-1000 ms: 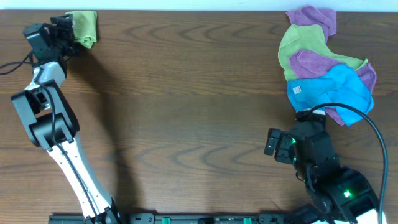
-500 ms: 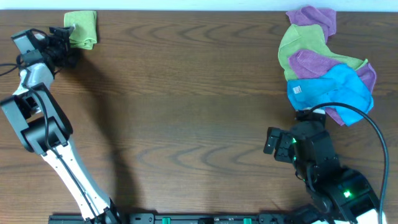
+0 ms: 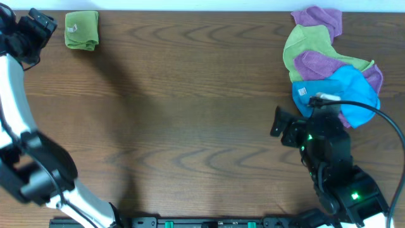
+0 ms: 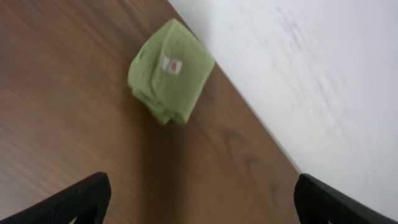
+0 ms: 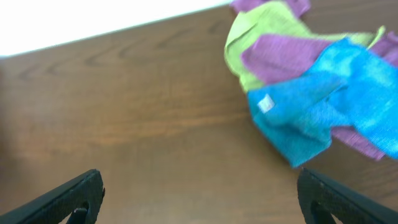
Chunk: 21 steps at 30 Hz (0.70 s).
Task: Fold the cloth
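Left tool [image 4: 200, 198] withdrawn from one folded cloth [image 4: 169, 70].

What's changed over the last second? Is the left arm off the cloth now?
Yes. The left gripper was at the folded cloth's edge and has drawn back leftward, open, leaving it lying alone. The right gripper moved up slightly toward the pile of cloths. The cloth and the pile stayed put.

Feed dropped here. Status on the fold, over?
Left gripper open, clear of the cloth. Right gripper open. Cloth folded, far edge of table. Nothing on it.
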{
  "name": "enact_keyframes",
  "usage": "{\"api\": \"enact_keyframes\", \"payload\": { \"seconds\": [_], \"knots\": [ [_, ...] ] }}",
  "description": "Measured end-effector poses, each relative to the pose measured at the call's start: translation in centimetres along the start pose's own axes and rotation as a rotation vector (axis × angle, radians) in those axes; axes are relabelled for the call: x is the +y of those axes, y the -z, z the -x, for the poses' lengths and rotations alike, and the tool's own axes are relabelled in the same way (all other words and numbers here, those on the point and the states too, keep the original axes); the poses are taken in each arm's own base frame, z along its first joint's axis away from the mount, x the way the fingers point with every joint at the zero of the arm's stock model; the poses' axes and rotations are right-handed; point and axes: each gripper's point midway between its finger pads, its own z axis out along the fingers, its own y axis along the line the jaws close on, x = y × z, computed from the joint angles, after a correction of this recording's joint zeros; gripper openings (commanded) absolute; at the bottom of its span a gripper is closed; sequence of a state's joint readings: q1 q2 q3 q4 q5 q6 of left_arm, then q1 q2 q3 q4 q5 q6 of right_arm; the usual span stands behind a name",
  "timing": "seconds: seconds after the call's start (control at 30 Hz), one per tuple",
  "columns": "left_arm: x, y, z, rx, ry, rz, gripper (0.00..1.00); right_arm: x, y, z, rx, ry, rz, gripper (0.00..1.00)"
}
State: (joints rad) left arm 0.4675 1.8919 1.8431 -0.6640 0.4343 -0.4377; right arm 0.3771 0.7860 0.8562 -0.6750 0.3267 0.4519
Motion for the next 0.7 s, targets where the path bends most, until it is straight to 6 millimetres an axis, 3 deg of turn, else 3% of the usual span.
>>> {"api": "enact_keyframes", "payload": {
  "seconds": [0.1, 0.23, 0.37, 0.5, 0.6, 0.7],
  "knots": [
    [-1.4, 4.3, -2.1, 0.017, -0.095, 0.068, 0.95, -0.5, -0.1, 1.7, -0.063, -0.029, -0.018, 0.99],
    [-2.6, 9.4, -5.3, 0.055, -0.204, 0.134, 0.96, -0.8, -0.1, 2.4, -0.092, -0.041, -0.025, 0.99],
    [-4.6, 14.7, -7.5, 0.026, -0.312, 0.140, 0.96, -0.5, 0.6, 2.1, -0.084, -0.009, 0.007, 0.99],
    [-6.3, 20.0, -10.7, -0.056, -0.414, 0.102, 0.96, -1.3, 2.9, 0.8, -0.058, 0.012, 0.029, 0.99],
    [-6.4, 22.4, -13.5, -0.131, -0.473, 0.058, 0.96, -2.4, 4.5, -0.4, -0.036, 0.014, 0.016, 0.99],
    [-4.6, 22.8, -16.7, -0.173, -0.498, 0.036, 0.96, -2.9, 5.2, -1.1, -0.032, 0.011, 0.013, 0.99]
  ]
}}
